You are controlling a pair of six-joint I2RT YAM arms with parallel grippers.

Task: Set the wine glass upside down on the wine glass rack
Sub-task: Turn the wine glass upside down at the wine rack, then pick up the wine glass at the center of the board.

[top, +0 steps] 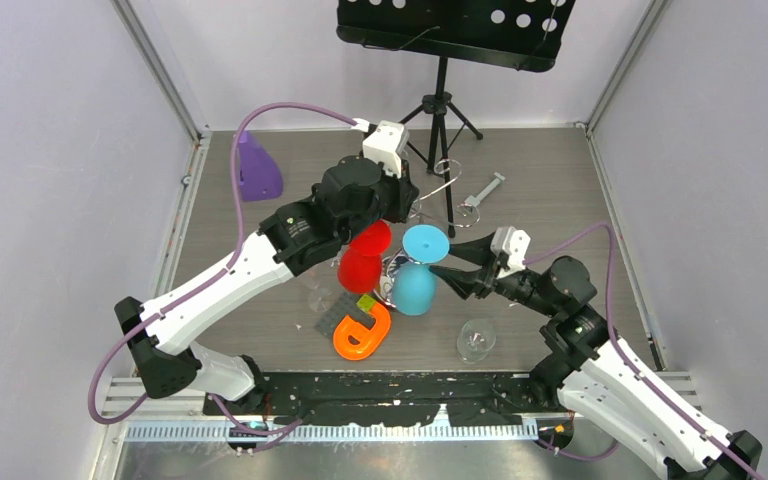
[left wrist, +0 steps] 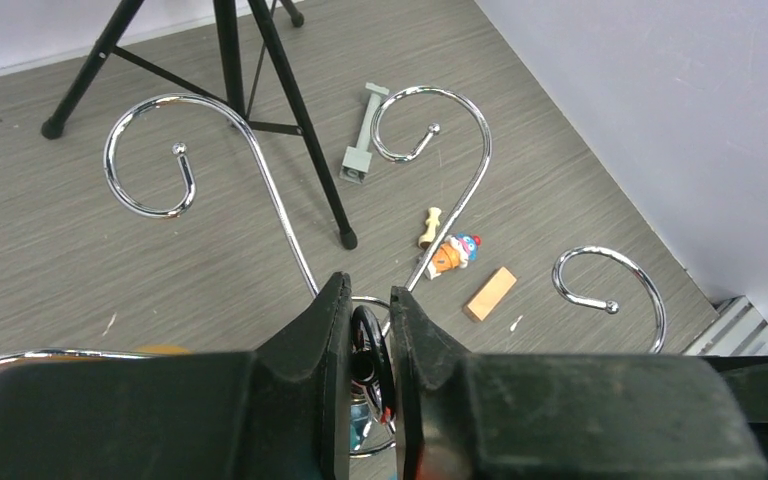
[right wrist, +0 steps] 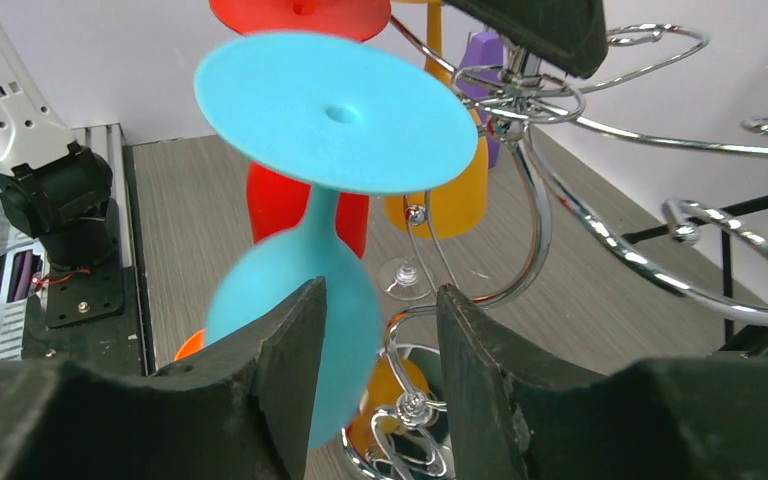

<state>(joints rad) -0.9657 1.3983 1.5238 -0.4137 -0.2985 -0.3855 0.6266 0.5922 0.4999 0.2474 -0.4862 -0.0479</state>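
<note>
- The blue wine glass (top: 415, 287) is seen hanging upside down at the wine glass rack (left wrist: 260, 170), foot up top and bowl pointing down. Its flat foot is tilted a bit in the right wrist view. Which curled wire arm carries it can't be made out.
- The right gripper (right wrist: 380, 300) is held level with the bowl, jaws parted. One finger overlaps the bowl and a clear gap is left on the other side, so nothing is being squeezed there.
- The left gripper (left wrist: 368, 295) is pinched tight on the hub at the very top of the rack, right where the curled arms meet.
- A red glass (top: 362, 262) is hung upside down just beside the blue one, on the left arm's side. An orange glass (right wrist: 450, 205) can be spotted behind them from the right wrist camera.
- A clear glass (top: 476, 340) is parked on the table (top: 560, 200) near the right arm, apart from the rack.
- The black music stand (top: 450, 30) is set at the back, its tripod legs just behind the rack.
- A grey piece (left wrist: 360, 150), a wooden block (left wrist: 490, 293) and a small toy figure (left wrist: 450, 255) are scattered on the table past the rack.
</note>
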